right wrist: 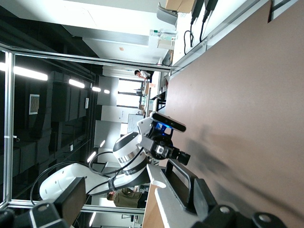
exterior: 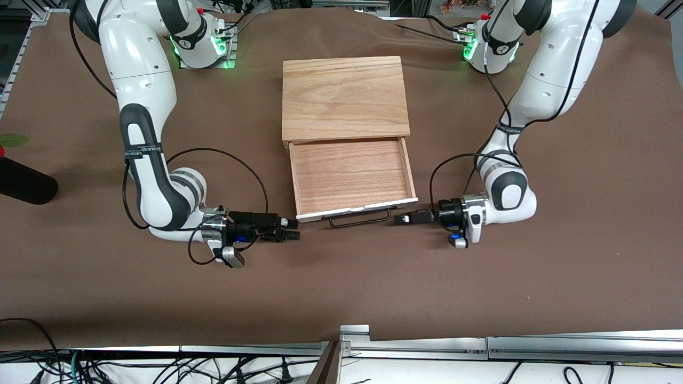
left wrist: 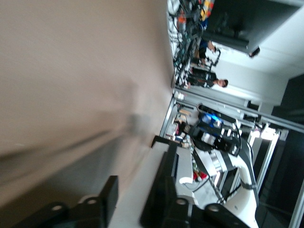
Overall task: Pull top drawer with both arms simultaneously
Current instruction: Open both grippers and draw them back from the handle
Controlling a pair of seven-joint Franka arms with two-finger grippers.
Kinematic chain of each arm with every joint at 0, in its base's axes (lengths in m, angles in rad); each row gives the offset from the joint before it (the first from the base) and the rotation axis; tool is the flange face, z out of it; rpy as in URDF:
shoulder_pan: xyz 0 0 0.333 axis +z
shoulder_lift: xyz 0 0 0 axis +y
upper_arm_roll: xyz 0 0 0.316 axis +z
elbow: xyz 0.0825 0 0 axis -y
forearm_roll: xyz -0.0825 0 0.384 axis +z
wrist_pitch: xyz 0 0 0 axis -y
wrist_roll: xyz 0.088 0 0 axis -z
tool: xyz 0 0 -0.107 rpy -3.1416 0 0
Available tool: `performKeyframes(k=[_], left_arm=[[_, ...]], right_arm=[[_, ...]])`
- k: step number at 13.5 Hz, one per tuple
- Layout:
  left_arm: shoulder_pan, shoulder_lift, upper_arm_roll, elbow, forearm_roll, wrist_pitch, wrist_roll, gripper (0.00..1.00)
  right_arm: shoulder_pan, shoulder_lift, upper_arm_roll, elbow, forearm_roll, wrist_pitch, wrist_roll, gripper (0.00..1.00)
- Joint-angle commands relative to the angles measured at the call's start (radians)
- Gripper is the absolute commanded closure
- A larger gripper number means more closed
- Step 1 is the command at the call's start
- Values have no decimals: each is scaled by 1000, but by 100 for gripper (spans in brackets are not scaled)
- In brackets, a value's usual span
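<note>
The top drawer (exterior: 352, 176) stands pulled out of the oak cabinet (exterior: 344, 96), its oak floor bare. Its white front panel (exterior: 357, 209) carries the black wire handle (exterior: 360, 220). My right gripper (exterior: 292, 230) is open, well above the table beside the panel's corner toward the right arm's end. In the right wrist view (right wrist: 138, 185) the panel (right wrist: 166, 206) and handle (right wrist: 183, 178) lie between its spread fingers. My left gripper (exterior: 397, 218) is open, just off the handle's other end. In the left wrist view (left wrist: 135, 183) the white panel (left wrist: 135, 204) shows between its fingers.
A black cylinder-like object (exterior: 24, 184) with a green leaf lies at the table edge at the right arm's end. The arm bases (exterior: 205, 45) (exterior: 491, 45) stand along the table's back. Metal rails (exterior: 480, 344) run along the front edge. Brown cloth covers the table.
</note>
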Motion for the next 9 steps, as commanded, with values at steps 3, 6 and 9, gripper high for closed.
performKeyframes(k=[3,6,9], left_arm=[[15,-59,3,-5,92,2,-151,0],[39,-160,1,-17,235,2,-279,0],[83,-314,3,-50,518,2,-435,0]], right_arm=[[7,-65,-64,-14,-200,46,54,0],[7,-116,-119,-13,-389,46,134,0],[7,-167,-176,-13,-588,39,214,0]])
